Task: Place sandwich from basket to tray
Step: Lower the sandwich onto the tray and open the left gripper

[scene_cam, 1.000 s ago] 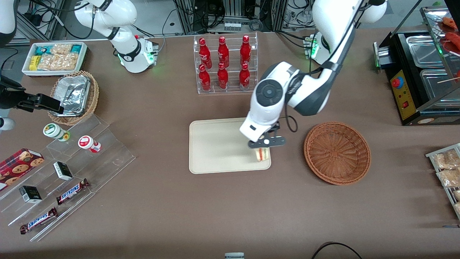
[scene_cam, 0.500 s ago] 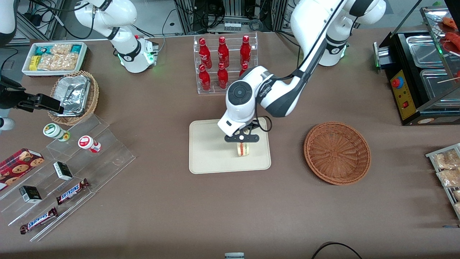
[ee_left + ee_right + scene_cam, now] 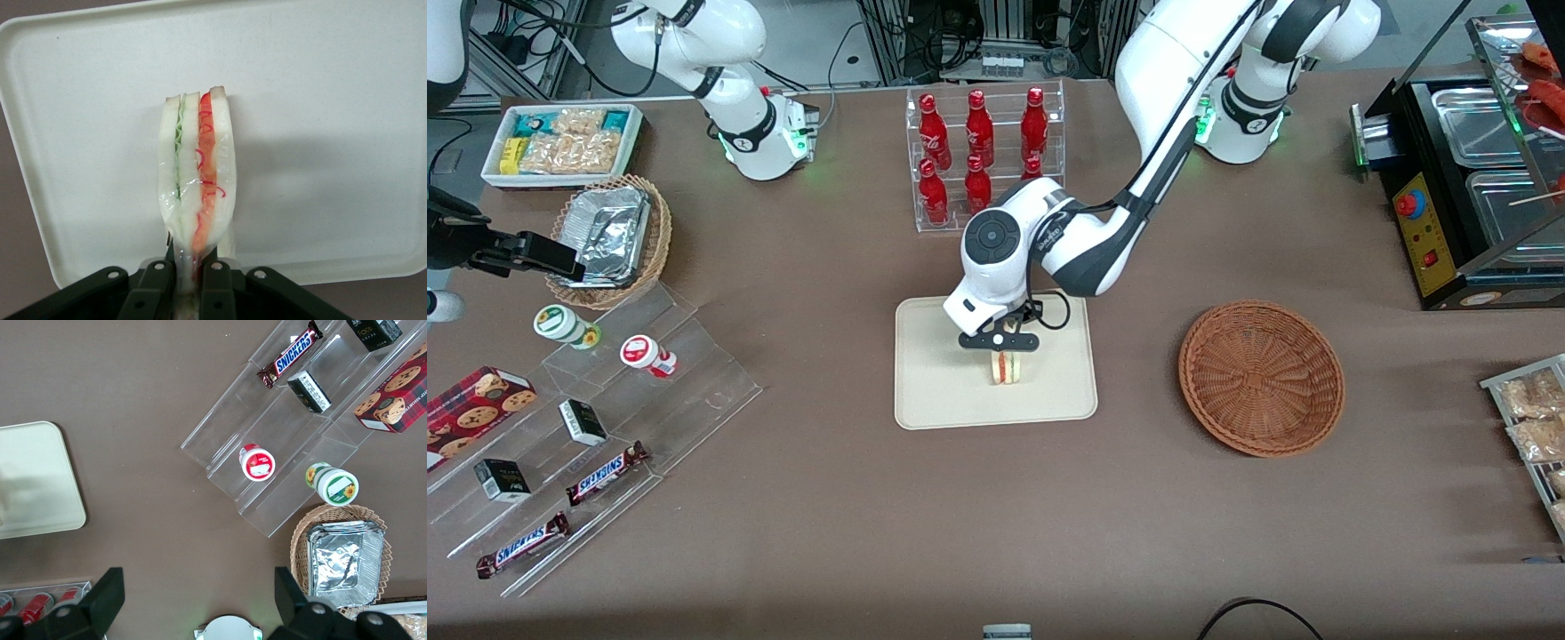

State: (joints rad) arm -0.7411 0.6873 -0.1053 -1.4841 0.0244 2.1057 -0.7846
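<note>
The sandwich (image 3: 1006,367) (image 3: 197,173), a wrapped wedge of white bread with green and red filling stripes, hangs over the middle of the beige tray (image 3: 934,391) (image 3: 333,133). My left gripper (image 3: 1000,345) (image 3: 191,280) is shut on its narrow end, the black fingers (image 3: 217,287) pinching the wrap from both sides. In the front view the sandwich sits just above or on the tray surface; contact cannot be told. The reddish-brown wicker basket (image 3: 1261,378) stands toward the working arm's end of the table, with nothing in it.
A clear rack of red bottles (image 3: 983,156) stands farther from the front camera than the tray, close to the arm's wrist. A stepped acrylic display with snacks (image 3: 596,418) and a tan basket of foil trays (image 3: 609,236) lie toward the parked arm's end.
The gripper has carried the sandwich from the tray's basket-side corner to over the tray's middle, a little farther from the front camera. The grip stays shut.
</note>
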